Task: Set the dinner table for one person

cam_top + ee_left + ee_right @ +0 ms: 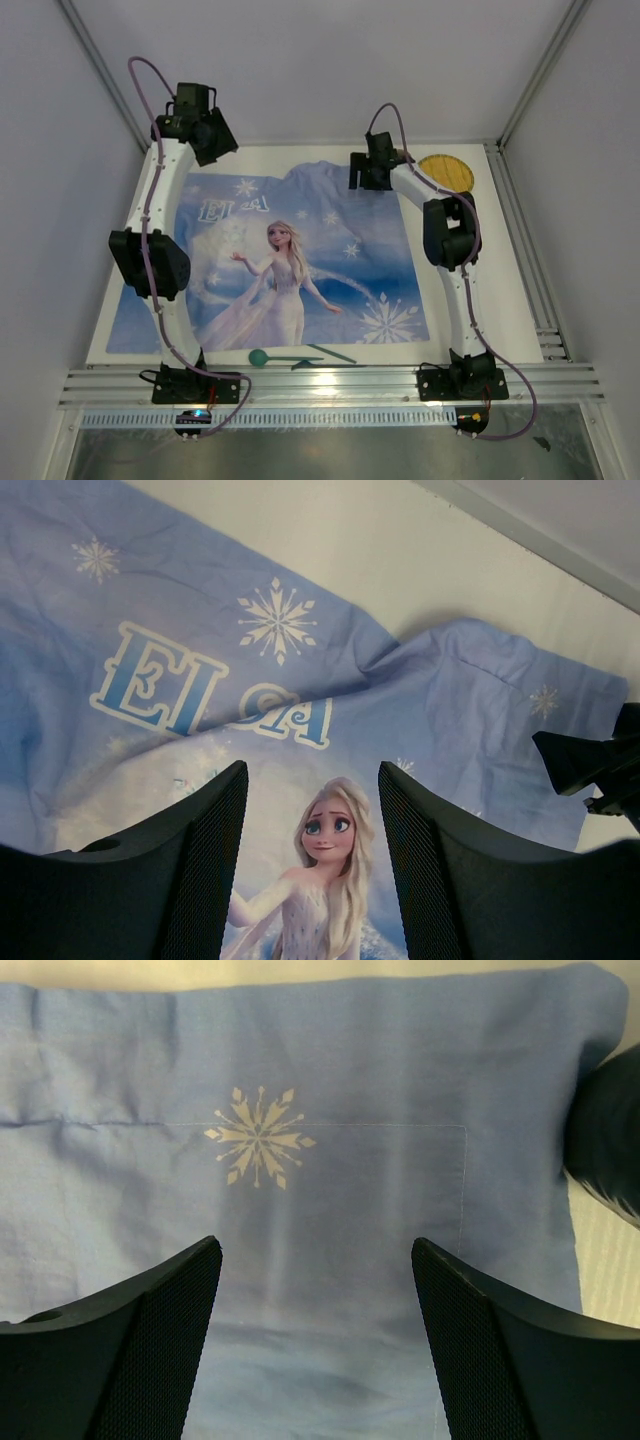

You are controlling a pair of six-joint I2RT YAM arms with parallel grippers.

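The worktop (pixel 500 290) is seen from above as a white rectangle, most of it covered by a blue printed cloth (pixel 300 250) whose long axis runs from 9 to 3 o'clock. The cloth's far edge is rumpled, and a fold is visible there in the left wrist view.

The left jaws are held moderately open at about 11 o'clock, above the cloth's far left corner, and nothing is gripped. The right jaws are spread wider at about 1 o'clock, over the cloth's far right corner, and are likewise empty.

A yellow plate (pixel 447 172) lies on the bare worktop just beside the right jaws, toward 3 o'clock from them, so the right arm (pixel 452 240) is judged much the nearer for fetching it. The left arm (pixel 150 262) is well apart from it.

At 6 o'clock, between the two bases, a green spoon (pixel 259 357) is laid with its handle pointing toward 3 o'clock. Beside it thin green pieces (pixel 330 353) are seen, possibly chopsticks, though they are too slight to be identified.
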